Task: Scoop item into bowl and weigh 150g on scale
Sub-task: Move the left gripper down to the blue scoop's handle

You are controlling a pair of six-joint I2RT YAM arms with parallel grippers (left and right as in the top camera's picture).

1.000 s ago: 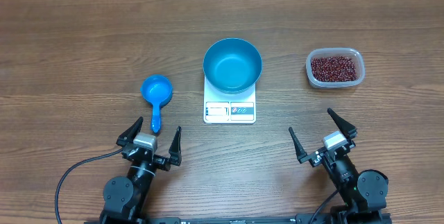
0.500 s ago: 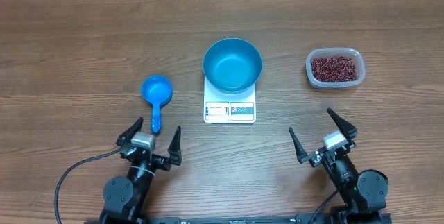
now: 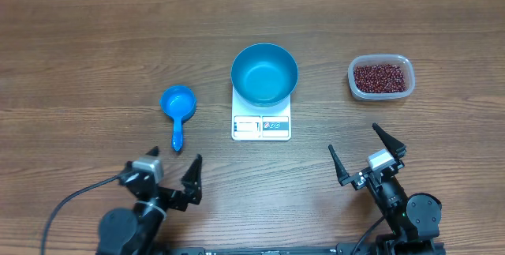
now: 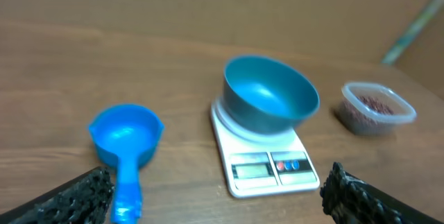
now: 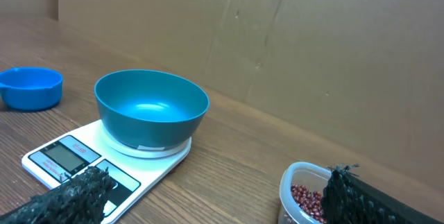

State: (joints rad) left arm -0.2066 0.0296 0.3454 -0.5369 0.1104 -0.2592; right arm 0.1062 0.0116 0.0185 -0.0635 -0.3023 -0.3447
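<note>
The blue bowl (image 3: 264, 73) stands empty on the white scale (image 3: 261, 127) at mid-table. Dark red beans (image 3: 382, 77) fill a clear tub (image 3: 353, 69) at the right. A blue scoop (image 3: 177, 105) lies left of the scale, handle toward me. My left gripper (image 3: 176, 157) is open near the front edge, just below the scoop handle, holding nothing. In its wrist view the left gripper (image 4: 216, 182) frames the scoop (image 4: 125, 137), scale (image 4: 267, 172) and bowl (image 4: 270, 99). My right gripper (image 3: 353, 138) is open and empty, in front of the tub. The right gripper (image 5: 216, 179) faces bowl (image 5: 151, 106) and beans (image 5: 305, 196).
Brown cardboard walls (image 5: 312, 57) stand behind the wooden table. A black cable (image 3: 75, 200) runs from the left arm's base at the front left.
My left gripper has drawn back toward the front edge and shifted left, turning a little. The right arm, bowl, scoop and tub have not moved.
</note>
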